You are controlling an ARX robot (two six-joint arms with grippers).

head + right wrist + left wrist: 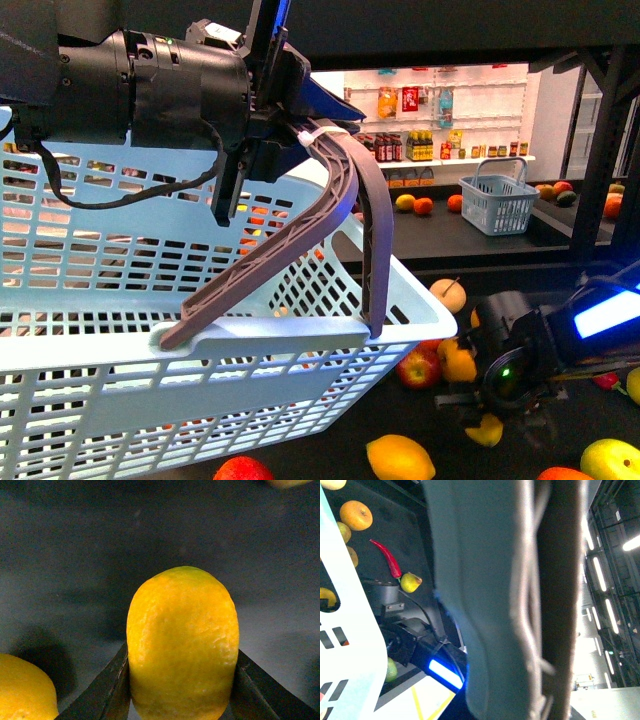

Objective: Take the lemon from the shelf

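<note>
Front: left claw point(305, 130) clamped on grey-brown curved handle point(300, 230) of pale-blue slotted plastic basket point(150, 400), basket tilted. Black right arm point(600, 315) low right, claw unclear here.
L wrist: blurred handle fills frame; red chilli point(387, 559) on black table point(410, 525).
R wrist: right claw point(182, 692) pinches bright yellow oval lemon point(182, 640) btwn both fingers point(105, 690), table behind; touching it or not, can't tell.

My left arm point(150, 85) is raised high and level, its black left hand point(300, 135) clamped on the grey plastic basket handle point(376, 250). My right arm point(590, 320) reaches low, and my right hand point(483, 415) pinches the bright yellow oval lemon point(182, 645) between both dark fingers point(107, 692).
</note>
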